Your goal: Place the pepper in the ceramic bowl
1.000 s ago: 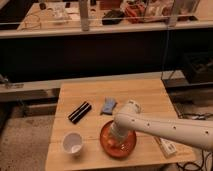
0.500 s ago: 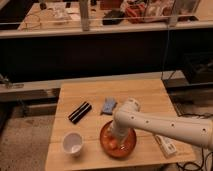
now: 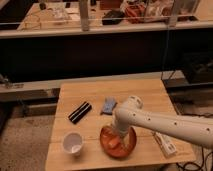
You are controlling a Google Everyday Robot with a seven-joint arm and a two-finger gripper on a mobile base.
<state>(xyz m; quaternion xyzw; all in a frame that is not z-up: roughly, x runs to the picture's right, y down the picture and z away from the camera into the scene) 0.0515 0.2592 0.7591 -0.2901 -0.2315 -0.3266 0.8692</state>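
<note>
The ceramic bowl [image 3: 128, 146] is a round, glossy orange-red bowl on the front middle of the wooden table [image 3: 150, 95]. A small light-orange piece, the pepper [image 3: 114, 143], shows inside the bowl. My white arm comes in from the right and bends down over the bowl. The gripper [image 3: 119, 134] hangs just above the bowl's inside, right over the pepper. Whether it touches or holds the pepper cannot be told.
A small white cup [image 3: 72, 142] stands front left. A black oblong object [image 3: 79, 112] lies left of centre. A blue-grey crumpled item [image 3: 108, 105] lies behind the bowl. A white packet [image 3: 164, 143] lies at the front right. A glass railing and cluttered desks stand behind.
The arm's elbow has shifted slightly up and back while the gripper stays over the bowl. The objects on the table have not moved.
</note>
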